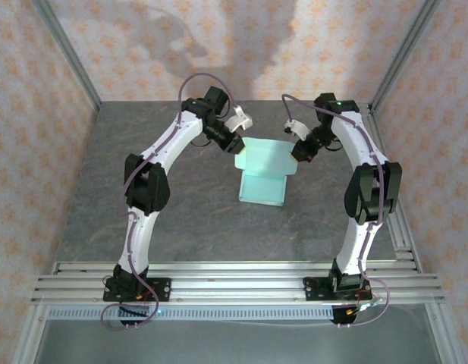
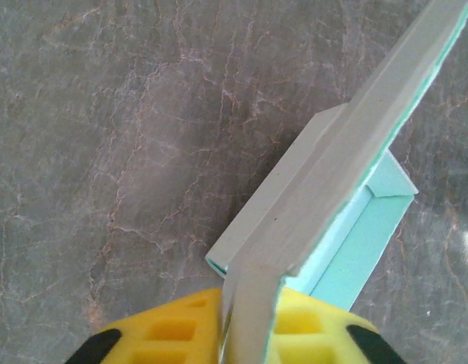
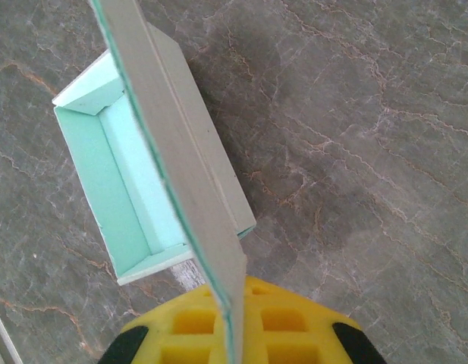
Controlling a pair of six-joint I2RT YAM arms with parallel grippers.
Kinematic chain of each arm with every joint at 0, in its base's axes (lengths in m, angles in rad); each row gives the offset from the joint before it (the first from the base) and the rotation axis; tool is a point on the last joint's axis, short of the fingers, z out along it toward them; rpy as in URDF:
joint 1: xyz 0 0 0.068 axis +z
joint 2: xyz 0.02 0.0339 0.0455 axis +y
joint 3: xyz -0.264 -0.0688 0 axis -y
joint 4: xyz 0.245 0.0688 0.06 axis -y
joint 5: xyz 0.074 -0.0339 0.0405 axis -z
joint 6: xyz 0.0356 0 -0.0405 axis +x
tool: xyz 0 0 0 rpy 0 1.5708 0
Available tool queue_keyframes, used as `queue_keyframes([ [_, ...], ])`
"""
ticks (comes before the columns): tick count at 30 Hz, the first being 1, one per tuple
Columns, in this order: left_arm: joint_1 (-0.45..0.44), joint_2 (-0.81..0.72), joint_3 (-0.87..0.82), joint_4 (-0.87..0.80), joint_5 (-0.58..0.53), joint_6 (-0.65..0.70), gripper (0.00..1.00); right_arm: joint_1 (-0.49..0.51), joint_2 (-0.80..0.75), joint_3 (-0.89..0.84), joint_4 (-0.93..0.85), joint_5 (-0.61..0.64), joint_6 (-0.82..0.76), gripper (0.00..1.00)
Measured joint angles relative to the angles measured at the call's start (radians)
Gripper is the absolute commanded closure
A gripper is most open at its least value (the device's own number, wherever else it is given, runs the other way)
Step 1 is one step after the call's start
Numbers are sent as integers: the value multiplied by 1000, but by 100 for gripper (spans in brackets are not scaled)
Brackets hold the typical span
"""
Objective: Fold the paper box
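Left claw is closing on one upper corner of the tall flap of the paper box, with thin card sandwiched between its yellow pads. The right claw is clamped on the opposite corner. The box sits near the middle of the tabletop, between the two arms. Its tray is already walled, and the flap stands up at what looks like the far side.

To do this fold well, both claws should probably swing together and level. That way the flap hinges along its crease rather than buckling, and the light tray is not dragged or lifted.

Count: one paper box, two claws, two arms.
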State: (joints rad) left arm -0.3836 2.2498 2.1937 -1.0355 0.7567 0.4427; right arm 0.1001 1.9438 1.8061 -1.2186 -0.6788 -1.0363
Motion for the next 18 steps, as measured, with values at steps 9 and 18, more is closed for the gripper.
queue_keyframes([
  [9,0,0,-8,8,0,0,100,2,-7,0,-2,3,22,100],
  [18,-12,-64,-161,190,-34,-124,100,55,-198,-266,272,103,231,100],
])
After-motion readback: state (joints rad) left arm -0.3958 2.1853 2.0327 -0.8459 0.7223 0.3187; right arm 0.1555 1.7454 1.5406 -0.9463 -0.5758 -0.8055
